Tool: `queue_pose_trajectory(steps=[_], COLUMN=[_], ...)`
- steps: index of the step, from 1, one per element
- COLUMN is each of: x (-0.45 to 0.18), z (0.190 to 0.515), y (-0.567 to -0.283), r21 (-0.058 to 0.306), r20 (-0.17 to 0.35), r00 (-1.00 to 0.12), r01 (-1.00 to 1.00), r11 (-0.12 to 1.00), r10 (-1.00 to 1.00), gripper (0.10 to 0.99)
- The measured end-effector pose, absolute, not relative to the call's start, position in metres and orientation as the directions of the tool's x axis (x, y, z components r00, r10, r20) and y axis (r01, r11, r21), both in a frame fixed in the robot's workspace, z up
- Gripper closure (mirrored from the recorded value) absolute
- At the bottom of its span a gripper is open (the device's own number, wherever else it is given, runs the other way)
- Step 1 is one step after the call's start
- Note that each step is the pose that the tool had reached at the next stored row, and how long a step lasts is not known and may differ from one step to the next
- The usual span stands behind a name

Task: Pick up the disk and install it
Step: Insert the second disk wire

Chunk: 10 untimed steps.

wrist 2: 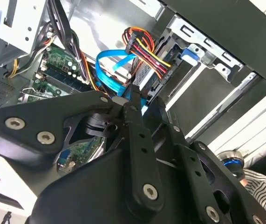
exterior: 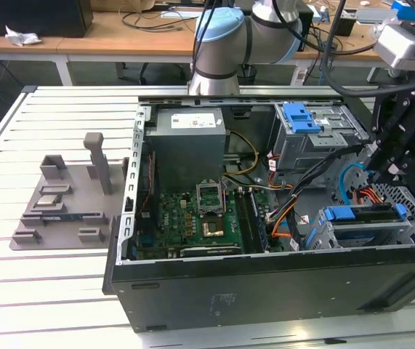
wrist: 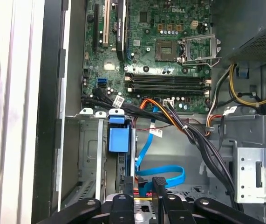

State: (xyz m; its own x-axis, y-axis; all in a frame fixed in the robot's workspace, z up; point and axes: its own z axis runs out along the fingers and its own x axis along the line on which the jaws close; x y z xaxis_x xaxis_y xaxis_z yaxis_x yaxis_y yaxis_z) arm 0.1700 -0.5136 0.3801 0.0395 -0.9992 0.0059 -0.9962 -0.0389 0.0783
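The pincer [exterior: 381,171] is hanging inside the open case [exterior: 265,283] on the worktop [exterior: 47,291], at the right end, just above the near-right cage [exterior: 322,236]. It is partly spread, not pressed together or pinching something. The disk [exterior: 363,215], with its blue frame, is lying in that cage, just near of the pincer and seemingly partly seated. Whether the two are touching is hidden.

The main risk is coming from the wiring. In the second wrist view a bundle of red and yellow wires [wrist 2: 142,46] and a blue cable [wrist 2: 112,60] are crowding the space right around the pincer [wrist 2: 142,105]. The blue cable [wrist: 163,175] is also looping close to the pincer [wrist: 143,184] in the first wrist view. Any sideways or downward move here is risking a snagged wire, a pulled plug or a cable trapped under the disk.

A tilted disk could also be jamming against the cage rails, and pushing then would be bending the frame rather than seating it.
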Motion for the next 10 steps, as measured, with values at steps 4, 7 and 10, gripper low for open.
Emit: queue_pose_trajectory(steps=[4, 7, 10], x=[0.1698, 0.1698, 0.1698], z=[0.3765, 0.3764, 0.3763], y=[-0.5137, -0.5137, -0.5137], r21=[0.078, 0.078, 0.078], r20=[0.006, 0.006, 0.006], r00=[0.041, 0.041, 0.041], r01=[-0.996, -0.996, -0.996], r11=[-0.040, -0.040, -0.040], r10=[-0.999, -0.999, -0.999], gripper=[0.784, 0.784, 0.925])
